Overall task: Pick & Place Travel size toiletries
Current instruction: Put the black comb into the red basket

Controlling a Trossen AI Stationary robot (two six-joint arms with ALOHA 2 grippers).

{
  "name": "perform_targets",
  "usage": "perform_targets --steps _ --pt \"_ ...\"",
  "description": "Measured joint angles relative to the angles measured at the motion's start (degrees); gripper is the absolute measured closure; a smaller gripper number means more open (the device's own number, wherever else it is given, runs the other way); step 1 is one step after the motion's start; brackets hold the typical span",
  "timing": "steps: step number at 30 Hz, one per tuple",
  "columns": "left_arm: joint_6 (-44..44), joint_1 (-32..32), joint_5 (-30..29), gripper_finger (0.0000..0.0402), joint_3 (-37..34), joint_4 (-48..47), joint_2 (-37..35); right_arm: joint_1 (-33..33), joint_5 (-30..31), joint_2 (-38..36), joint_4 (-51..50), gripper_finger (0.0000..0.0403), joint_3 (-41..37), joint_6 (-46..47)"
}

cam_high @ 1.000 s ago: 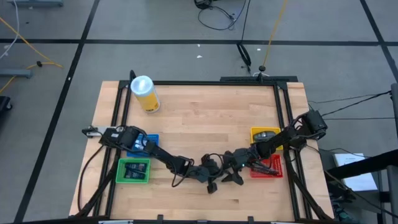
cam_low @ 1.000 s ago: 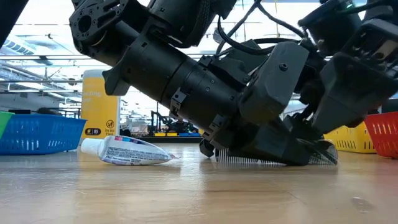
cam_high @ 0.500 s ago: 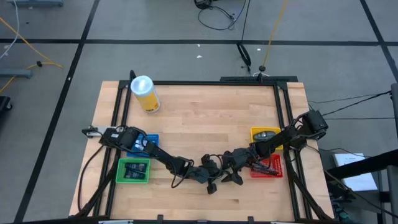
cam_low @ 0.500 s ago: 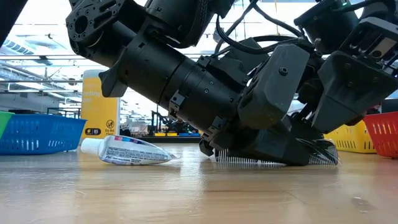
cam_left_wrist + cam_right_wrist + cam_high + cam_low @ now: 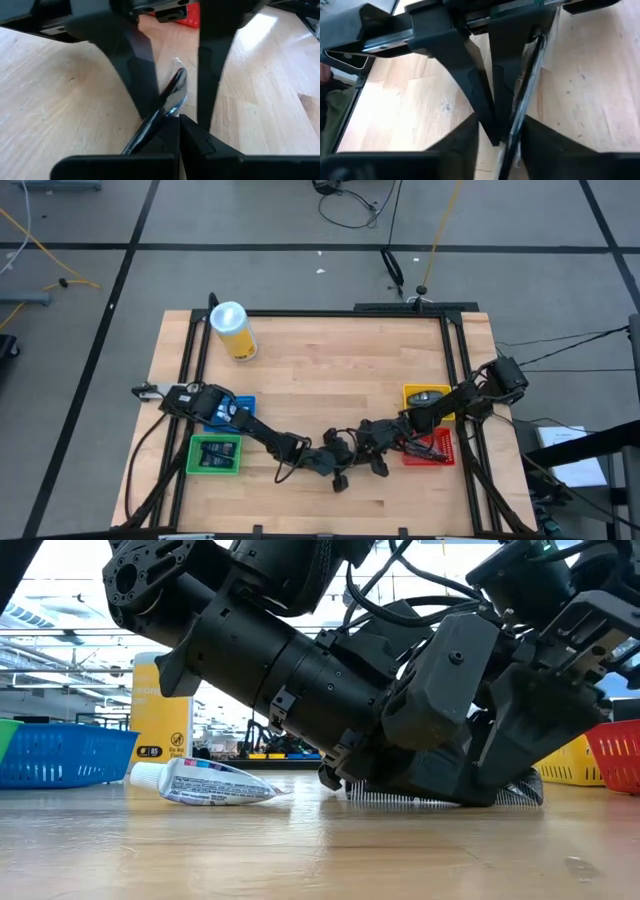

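At the table's front middle both grippers meet low over one thin dark comb (image 5: 172,92) in a clear shiny wrapper. My left gripper (image 5: 179,120) is shut beside it. My right gripper (image 5: 502,145) faces it from the right, its fingers (image 5: 127,65) standing narrowly on either side of the comb's far end with a gap still showing. The comb's teeth (image 5: 400,797) touch the tabletop under the grippers. A small white tube (image 5: 205,783) lies flat on the table to one side. My left gripper's closed fingers stand against the comb's side, not around it. The fingers come slanting down from the table's left. The comb stands on edge, its teeth on the wood.
Blue bin (image 5: 238,406) and green bin (image 5: 214,455) stand at the left, yellow bin (image 5: 425,397) and red bin (image 5: 434,448) at the right. A big yellow cylinder (image 5: 232,330) with a white lid stands at the far left. Both arms crowd the front middle.
My right gripper's fingers, spread wide a second ago, have drawn in around the far end of the comb. My left gripper has stayed shut beside the comb, and the comb has stayed in place on the table.
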Motion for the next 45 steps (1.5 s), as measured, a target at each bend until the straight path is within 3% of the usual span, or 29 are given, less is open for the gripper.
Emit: perform_targets --steps 3,9,14,17,21,26,28,30,34,37,40,45 --pt "0.8 0.2 2.8 0.0390 -0.1 0.1 0.0 0.0 0.0 -0.8 -1.0 0.0336 0.0 -0.2" --pt "4.1 0.2 10.0 0.0385 0.0 -1.1 -1.7 0.5 4.4 -7.0 -12.6 0.0356 0.0 -0.1" --pt "7.2 -1.6 13.5 0.0384 -0.4 -10.4 -8.4 0.9 8.0 -13.9 -19.8 0.0376 -0.2 -1.4" --pt "7.5 -2.5 11.0 0.0384 -0.1 -14.7 -13.4 1.6 11.9 -18.4 -22.9 0.0397 -0.5 -2.5" --pt "6.0 -4.9 5.2 0.0384 -0.1 -20.6 -17.8 3.1 16.2 -25.8 -24.6 0.0391 0.5 -2.3" --pt "6.7 -8.7 -8.2 0.0384 0.0 -23.4 -20.4 5.2 19.2 -35.3 -32.7 0.0397 4.9 -3.0" --pt "6.9 -9.4 -12.9 0.0385 0.0 -23.3 -19.7 6.6 17.8 -39.1 -39.7 0.0398 8.0 -0.1" --pt "6.0 -10.4 -16.4 0.0384 -0.1 -23.7 -19.3 8.3 17.6 -41.8 -52.9 0.0397 12.0 5.3" --pt "5.6 -10.6 -18.1 0.0384 -0.1 -23.1 -18.0 12.2 16.4 -43.7 -83.5 0.0399 19.8 20.9" --pt "4.8 -10.2 -18.1 0.0385 -0.1 -22.0 -16.8 15.6 9.5 -43.7 -95.4 0.0399 22.9 31.6" --pt "4.2 -9.8 -17.9 0.0385 -0.1 -21.9 -16.3 18.8 2.6 -43.6 -98.7 0.0395 22.5 39.4" --pt "2.8 -9.2 -16.4 0.0385 -0.1 -21.8 -15.4 21.8 2.4 -42.1 -98.3 0.0395 19.1 43.3"
